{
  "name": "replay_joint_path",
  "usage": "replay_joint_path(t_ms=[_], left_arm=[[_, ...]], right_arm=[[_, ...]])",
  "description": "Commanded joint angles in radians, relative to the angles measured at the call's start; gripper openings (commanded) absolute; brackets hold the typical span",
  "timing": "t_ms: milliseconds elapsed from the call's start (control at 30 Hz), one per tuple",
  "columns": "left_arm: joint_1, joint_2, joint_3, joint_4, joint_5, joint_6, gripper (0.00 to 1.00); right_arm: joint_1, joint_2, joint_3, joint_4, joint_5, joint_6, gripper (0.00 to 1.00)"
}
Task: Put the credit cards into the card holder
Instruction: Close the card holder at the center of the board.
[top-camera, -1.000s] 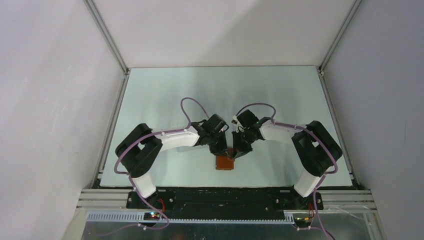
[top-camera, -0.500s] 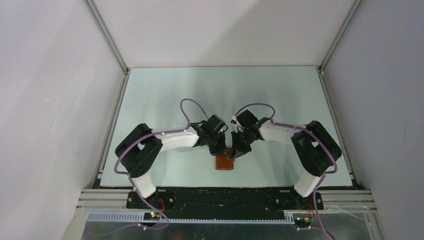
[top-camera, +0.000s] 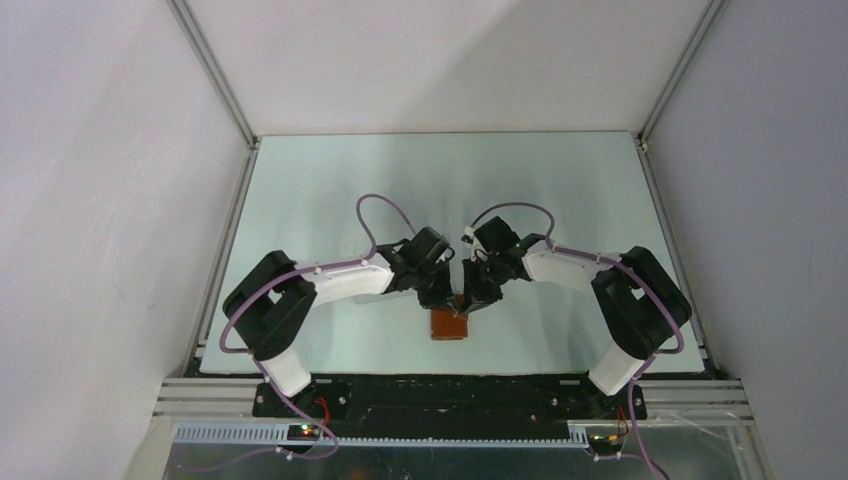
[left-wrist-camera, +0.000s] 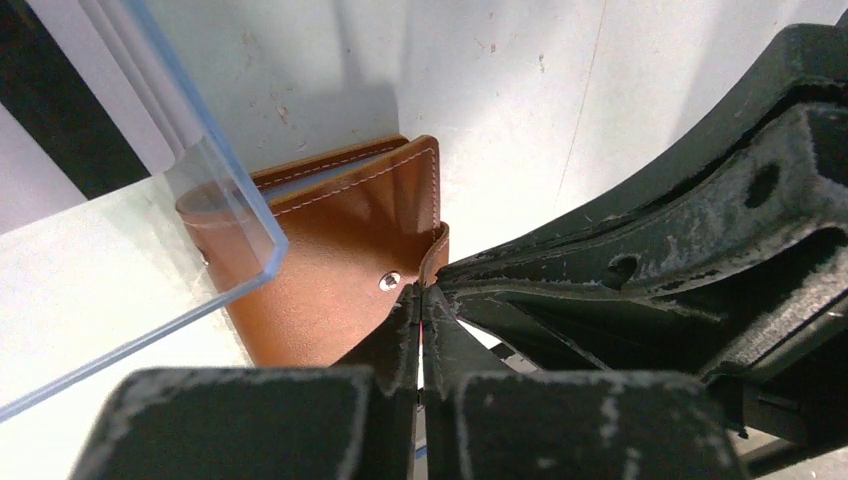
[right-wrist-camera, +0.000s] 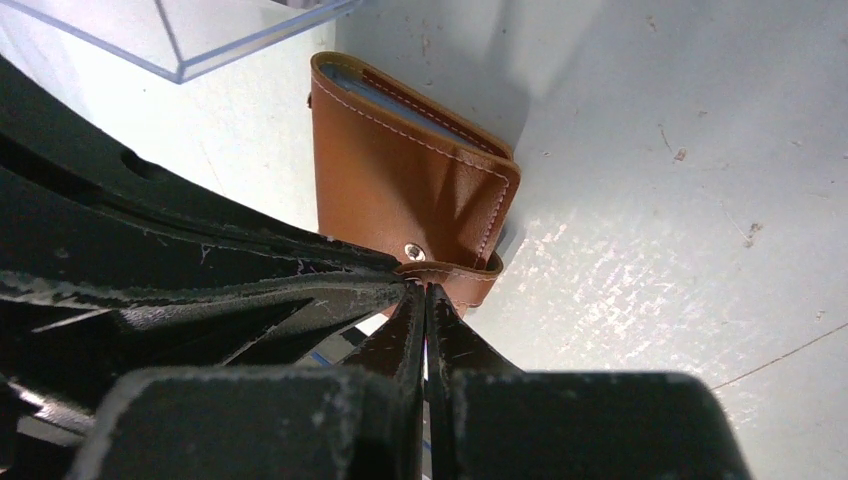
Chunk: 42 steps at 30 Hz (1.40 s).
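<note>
holder: tan-brown leather folding card holder (top-camera: 450, 324), folded shut
left gripper (left-wrist-camera: 420, 300): jaws together at its snap tab (right-wrist-camera: 445, 272)
right gripper (right-wrist-camera: 421, 292): same (pinching leather? can't tell)
step: opening it, I reckon
next: fold it open

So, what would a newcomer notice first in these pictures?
The tan-brown card holder lies folded on the pale table, in the middle near its front edge. The left gripper and the right gripper, both closed, meet from opposite sides at its snap tab.
</note>
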Motion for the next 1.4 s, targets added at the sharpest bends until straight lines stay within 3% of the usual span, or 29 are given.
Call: replay_joint_path(t_ms=[0, 1367], left_arm=[[0.001, -0.046, -0.002, 0.005, -0.014, 0.02, 0.0], [-0.009, 0.033, -0.022, -0.058, -0.094, 0.081, 0.0]], right_arm=[[-0.002, -0.04, -0.002, 0.036, -0.011, 0.013, 0.0], [0.046, 0.11, -0.001, 0.076, 0.039, 0.022, 0.0]])
